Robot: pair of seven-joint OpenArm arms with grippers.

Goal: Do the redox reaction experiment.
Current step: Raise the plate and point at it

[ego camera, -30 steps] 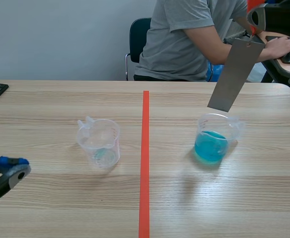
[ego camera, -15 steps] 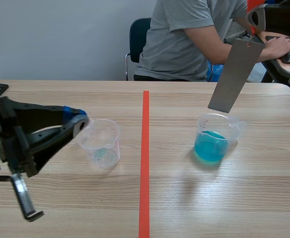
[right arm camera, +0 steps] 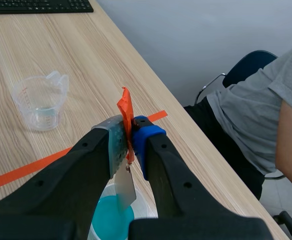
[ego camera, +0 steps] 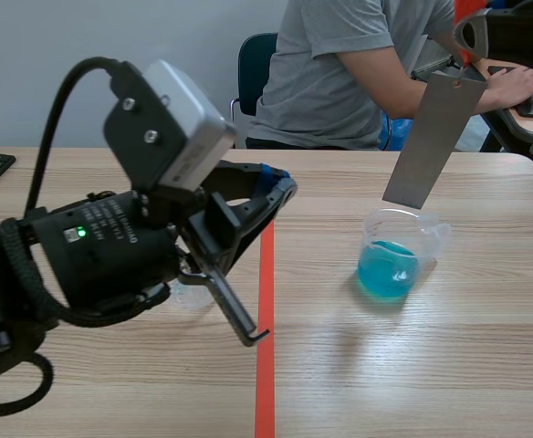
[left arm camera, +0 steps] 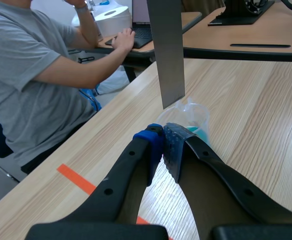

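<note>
Right gripper grasps metal strip over blue-liquid beaker | left gripper clenched empty | we risk clipping rim, spilling

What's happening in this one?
The right gripper holds a grey metal strip by its orange tab, hanging it just above the beaker of blue liquid, not yet dipped. The left gripper is shut on nothing, up near the middle of the table. A second clear beaker stands on the left side. A person sits behind, busy at another desk.

A grey metal strip, turquoise liquid in a clear beaker, pale wood-grain table.
</note>
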